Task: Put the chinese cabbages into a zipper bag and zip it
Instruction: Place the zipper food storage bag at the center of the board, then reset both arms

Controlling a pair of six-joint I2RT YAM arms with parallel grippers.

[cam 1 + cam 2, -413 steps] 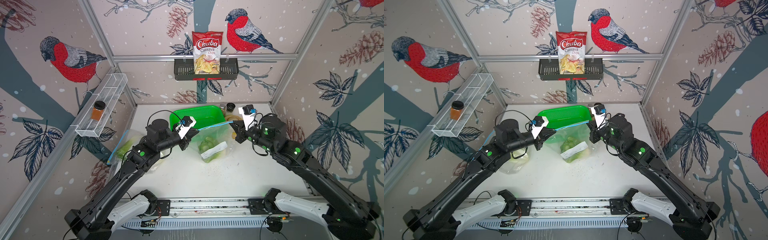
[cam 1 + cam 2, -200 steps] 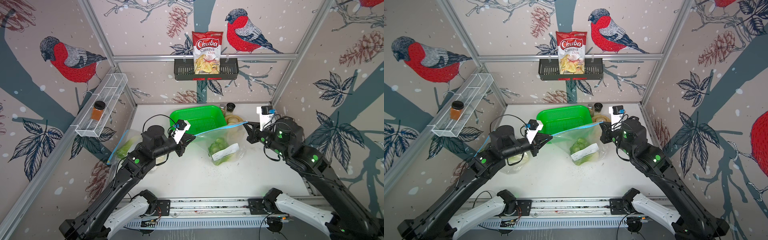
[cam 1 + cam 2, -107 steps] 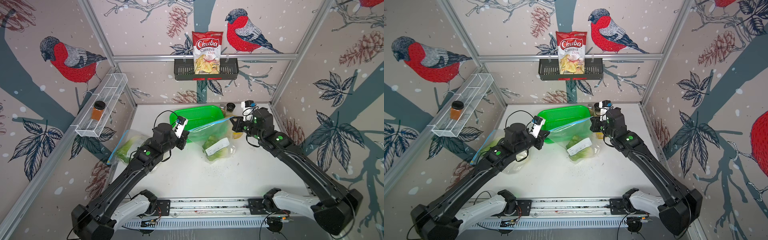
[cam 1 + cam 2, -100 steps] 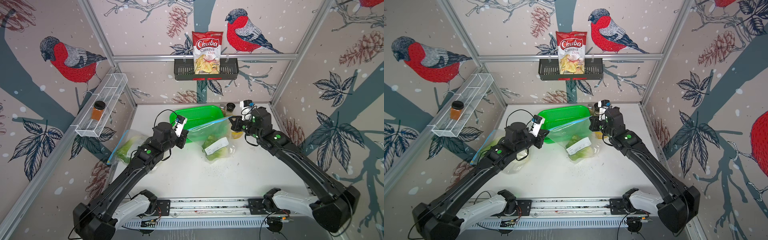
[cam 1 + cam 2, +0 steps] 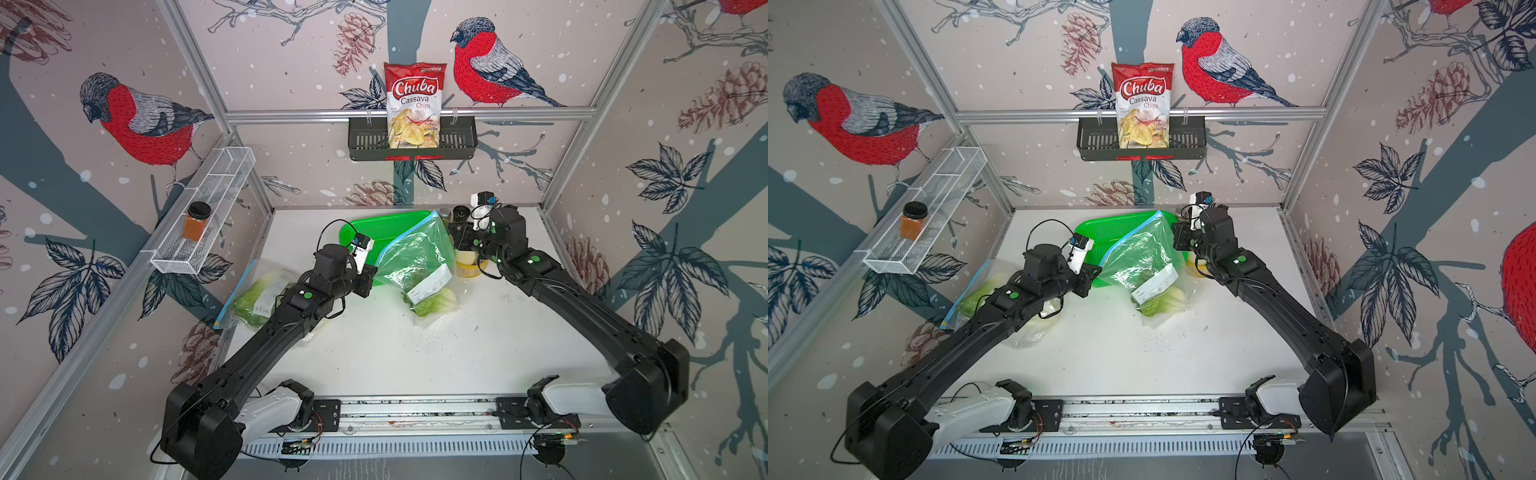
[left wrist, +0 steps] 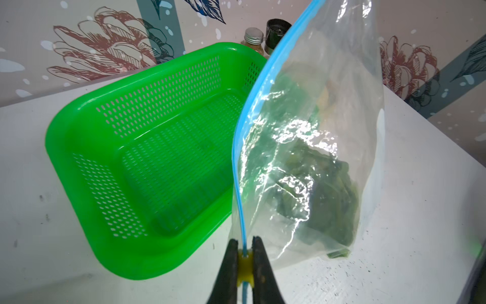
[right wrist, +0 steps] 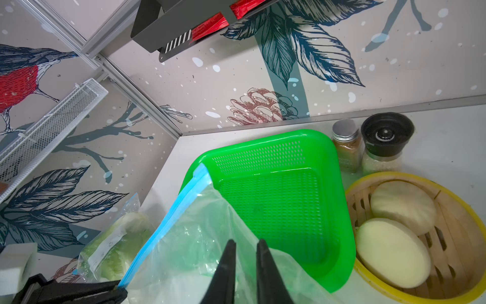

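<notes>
The chinese cabbages point(image 5: 430, 300) sit low inside the zipper bag point(image 5: 415, 253), which stands on the desk point(image 5: 457, 357) beside the green basket point(image 6: 79, 147). The left claw point(image 6: 244, 244) is clamped on one end of the blue zip strip point(image 6: 238, 184), probably to anchor it taut for sealing. The right claw point(image 7: 246, 243) hovers over the bag's far side, jaws slightly apart and gripping nothing. The strip looks pressed together where it shows.

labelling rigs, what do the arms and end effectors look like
The left arm and right arm are black links, each with a green dot, a white base segment, looping black cables and a white wrist block. The left end effector and right end effector have two tapered black fingers.
</notes>
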